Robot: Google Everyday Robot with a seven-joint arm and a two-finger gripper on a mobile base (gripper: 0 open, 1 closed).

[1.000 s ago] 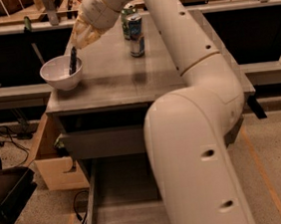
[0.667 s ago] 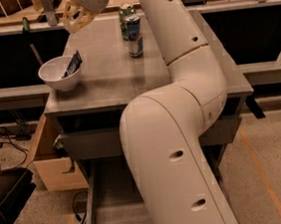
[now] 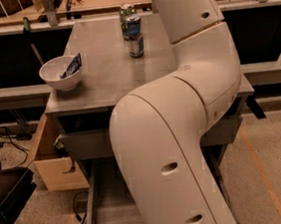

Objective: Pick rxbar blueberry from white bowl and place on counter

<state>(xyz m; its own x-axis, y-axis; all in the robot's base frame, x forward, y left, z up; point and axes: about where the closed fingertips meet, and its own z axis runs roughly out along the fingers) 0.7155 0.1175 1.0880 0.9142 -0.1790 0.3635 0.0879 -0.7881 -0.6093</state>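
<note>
Navy rxbar blueberry [image 3: 72,66] aslant in white bowl [image 3: 59,83] at left edge of counter [image 3: 108,80]; pincer out of view.

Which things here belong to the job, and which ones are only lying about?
For the job:
- dark navy-blue flat snack bar, leaning inside the small round white bowl
- flat grey counter top
- the robot's hand, out of view past the top edge

Lying about:
- blue-and-silver drink can
- green drink can behind it
- pale wooden drawer, pulled open
</note>
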